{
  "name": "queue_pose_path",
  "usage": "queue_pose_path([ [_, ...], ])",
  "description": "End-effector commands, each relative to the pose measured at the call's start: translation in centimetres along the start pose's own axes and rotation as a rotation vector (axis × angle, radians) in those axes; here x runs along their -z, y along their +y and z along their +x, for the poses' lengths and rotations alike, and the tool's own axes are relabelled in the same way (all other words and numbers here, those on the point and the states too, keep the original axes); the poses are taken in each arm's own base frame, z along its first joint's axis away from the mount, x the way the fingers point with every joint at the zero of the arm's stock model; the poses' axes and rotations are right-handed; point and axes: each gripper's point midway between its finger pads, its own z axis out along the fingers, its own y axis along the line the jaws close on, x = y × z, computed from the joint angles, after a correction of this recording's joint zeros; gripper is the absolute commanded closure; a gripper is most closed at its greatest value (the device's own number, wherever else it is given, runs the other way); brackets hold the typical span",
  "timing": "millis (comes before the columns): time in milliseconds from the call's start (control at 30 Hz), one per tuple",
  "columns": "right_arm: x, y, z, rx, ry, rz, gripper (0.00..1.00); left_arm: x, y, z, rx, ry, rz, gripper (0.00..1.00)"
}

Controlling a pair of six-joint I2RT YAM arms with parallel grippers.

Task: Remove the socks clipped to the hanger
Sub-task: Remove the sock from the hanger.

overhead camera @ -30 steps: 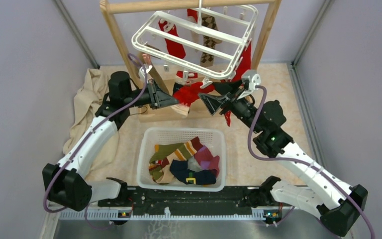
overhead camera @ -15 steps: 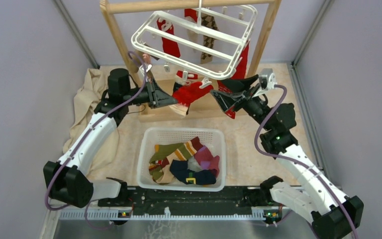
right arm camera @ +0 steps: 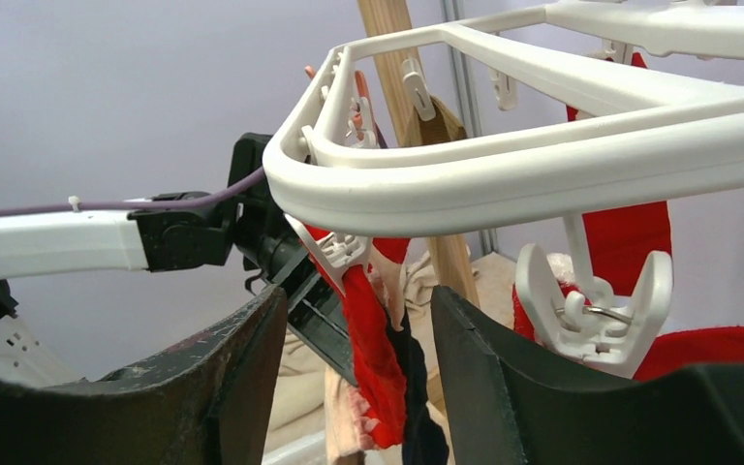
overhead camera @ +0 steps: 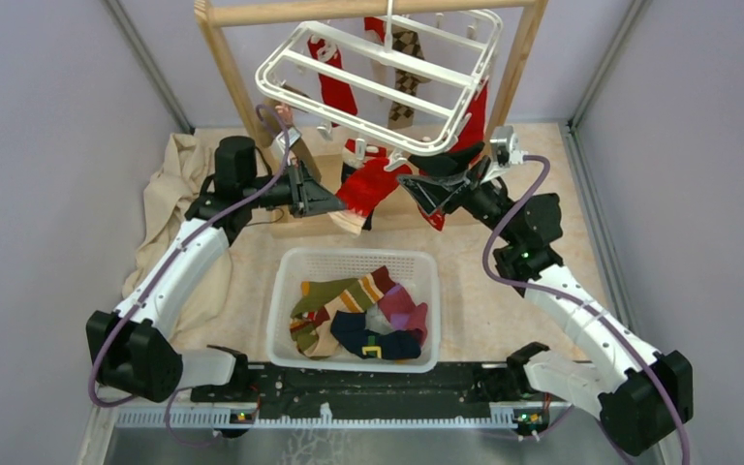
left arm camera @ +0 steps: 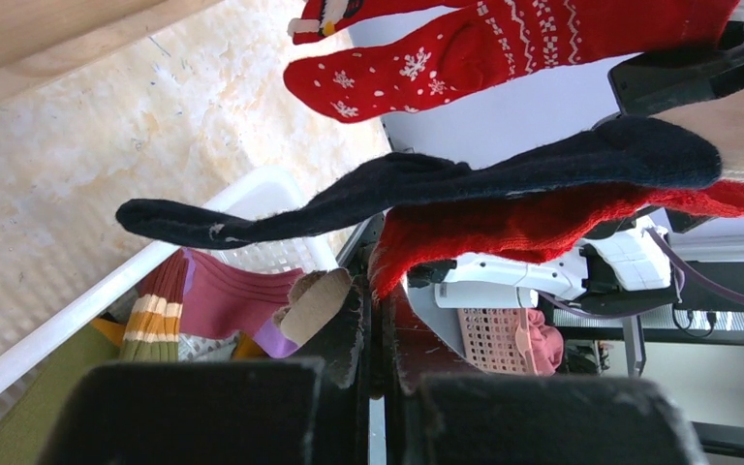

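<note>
Toe of the red sock (overhead camera: 368, 184) sits clenched in the left gripper (overhead camera: 337, 201); the sock slants up-right to its clip (right arm camera: 334, 250) on the hanger (right arm camera: 504, 184), bracketed by the spread-open right gripper (right arm camera: 356, 310).

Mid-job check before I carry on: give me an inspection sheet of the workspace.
Surface: beige table.
Job's things: hanger on wooden frame, socks clipped to it; loose socks in basket.
Clutter: beige cloth at left.
Grippers: left gripper shut on red sock hanging from a clip; right gripper jaws open, beneath hanger rim.
Cables: purple cable along each arm.
Surroundings: grey walls; pink basket with pink cloth and other gear beyond.
</note>
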Motion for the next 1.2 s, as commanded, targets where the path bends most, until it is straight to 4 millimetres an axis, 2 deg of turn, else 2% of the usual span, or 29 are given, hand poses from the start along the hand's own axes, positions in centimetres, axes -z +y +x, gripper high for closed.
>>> queue_pose_path([
  [0,-0.9,2.0,-4.3,0.057,-0.121,-0.078,0.44,0.0,0.6,0.8,0.005,0.03,0.004,1.0],
  [400,-2.4,2.0,-5.5,0.044,-0.166,-0.12,0.47,-0.2,0.6,1.2,0.01,0.048,0.008,1.0],
  [767,-3.2,1.6,-5.1,0.042,-0.16,-0.14,0.45,-1.1,0.4,1.4,0.009,0.076,0.019,1.0],
  [1167,-3.6,1.9,-4.7,0.059,-0.147,-0.175,0.39,-2.1,0.4,1.8,0.012,0.108,0.025,1.0],
])
